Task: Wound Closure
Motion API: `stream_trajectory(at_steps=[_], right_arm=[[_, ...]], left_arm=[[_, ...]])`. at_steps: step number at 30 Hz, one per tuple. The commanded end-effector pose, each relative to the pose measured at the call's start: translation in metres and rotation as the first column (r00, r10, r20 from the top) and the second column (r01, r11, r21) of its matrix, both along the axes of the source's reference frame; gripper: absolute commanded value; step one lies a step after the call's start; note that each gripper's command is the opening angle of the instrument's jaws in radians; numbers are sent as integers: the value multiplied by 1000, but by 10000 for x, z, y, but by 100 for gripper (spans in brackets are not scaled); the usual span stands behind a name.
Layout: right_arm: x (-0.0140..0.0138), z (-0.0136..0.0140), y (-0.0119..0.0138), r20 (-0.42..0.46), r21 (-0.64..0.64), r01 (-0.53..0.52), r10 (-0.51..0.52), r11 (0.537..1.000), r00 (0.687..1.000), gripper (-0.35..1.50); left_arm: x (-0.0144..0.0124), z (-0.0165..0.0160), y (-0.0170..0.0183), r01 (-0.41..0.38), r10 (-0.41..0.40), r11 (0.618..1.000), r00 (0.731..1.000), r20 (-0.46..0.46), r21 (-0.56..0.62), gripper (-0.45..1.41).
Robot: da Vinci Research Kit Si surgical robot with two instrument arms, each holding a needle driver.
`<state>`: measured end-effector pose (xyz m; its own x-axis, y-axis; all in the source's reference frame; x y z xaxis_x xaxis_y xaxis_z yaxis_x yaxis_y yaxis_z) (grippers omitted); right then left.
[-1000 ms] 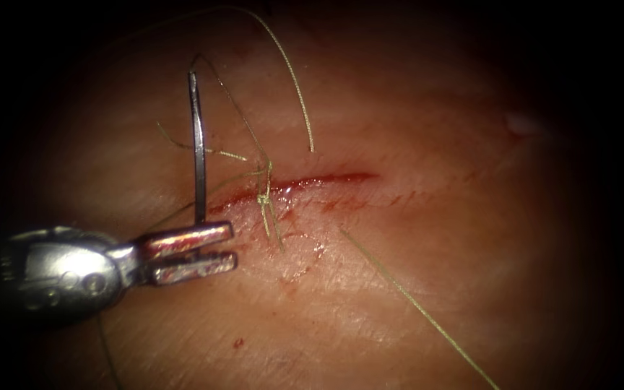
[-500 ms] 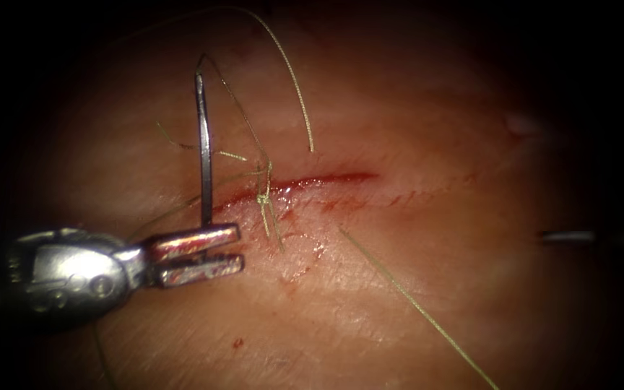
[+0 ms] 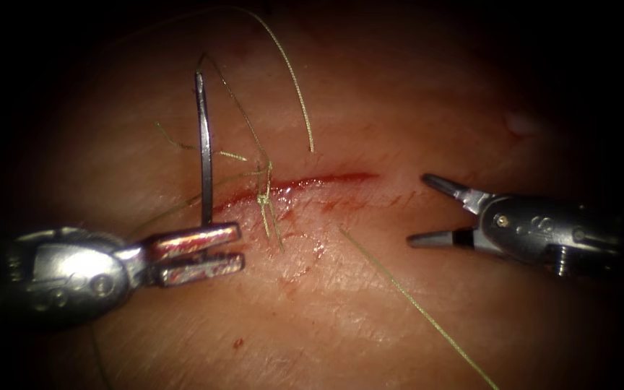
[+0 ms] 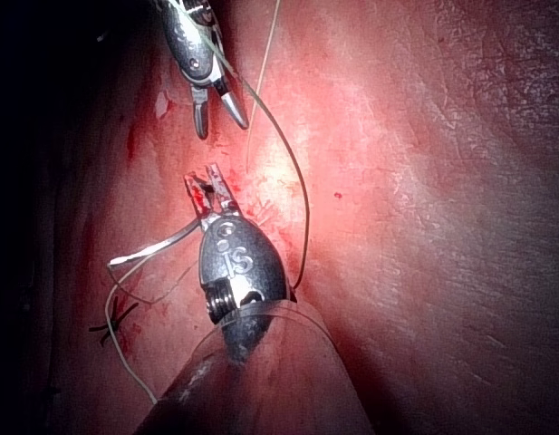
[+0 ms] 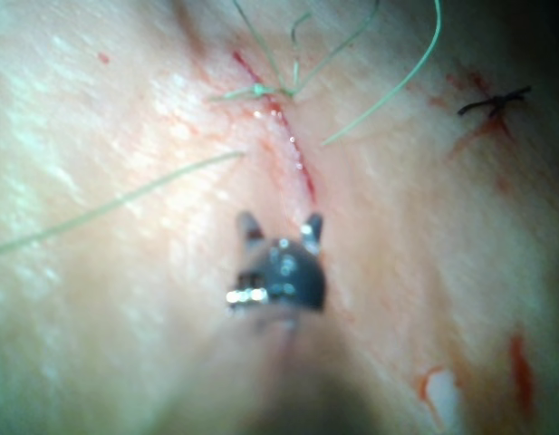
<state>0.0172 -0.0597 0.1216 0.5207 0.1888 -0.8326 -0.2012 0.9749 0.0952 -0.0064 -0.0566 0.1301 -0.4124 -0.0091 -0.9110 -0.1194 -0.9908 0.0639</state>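
Note:
The cut (image 3: 312,180) runs across the tissue (image 3: 370,303), wet with red fluid, with a knotted stitch (image 3: 262,198) near its left end. My left tool (image 3: 200,250) is shut on the curved needle (image 3: 202,144) near its lower end. The needle stands free above the tissue at the cut's left end. Green thread (image 3: 236,108) leaves its upper end. My right tool (image 3: 419,209) hovers right of the cut, jaws open and holding nothing. In the left wrist view the left tool (image 4: 209,188) holds the needle (image 4: 157,249), with the right tool (image 4: 216,112) beyond. The right tool (image 5: 280,227) points at the cut (image 5: 284,145).
A long strand of thread (image 3: 413,303) lies on the tissue from below the cut toward the lower right. Another strand (image 3: 290,79) arcs above the cut. Short cut ends (image 3: 272,224) hang from the knot. A dark stitch (image 5: 493,101) sits apart from the cut.
The right tool has come in from the right with its jaws open. The left tool and needle shifted slightly right, then stayed still.

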Motion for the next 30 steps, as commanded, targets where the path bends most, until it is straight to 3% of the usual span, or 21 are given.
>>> stream_trajectory(at_steps=[1,11,25,27,28,29,30], right_arm=[[11,10,-13,-7,-9,5,-5,1000,1000,136],[44,0,-37,-27,-4,27,-27,1000,999,136],[67,-2,-33,-51,-12,22,-23,1000,998,130],[67,-1,-32,-66,-7,37,-38,999,997,103],[65,-3,-30,-70,-19,56,-57,998,996,39],[64,-4,-30,-73,-18,61,-62,998,995,6],[64,-4,-30,-73,-18,61,-62,998,995,6]], left_arm=[[-3,6,2,0,0,1000,1000,0,-1,-45],[-3,6,2,-1,1,1000,1000,1,-1,-45],[-2,6,2,-3,3,1000,1000,-1,0,-45],[-2,6,2,-3,3,1000,1000,-1,0,-45],[-2,7,2,-3,3,1000,1000,-1,0,-45],[-2,7,2,-3,3,1000,1000,-1,0,-45],[-2,7,2,-3,3,1000,1000,-1,0,-45]])
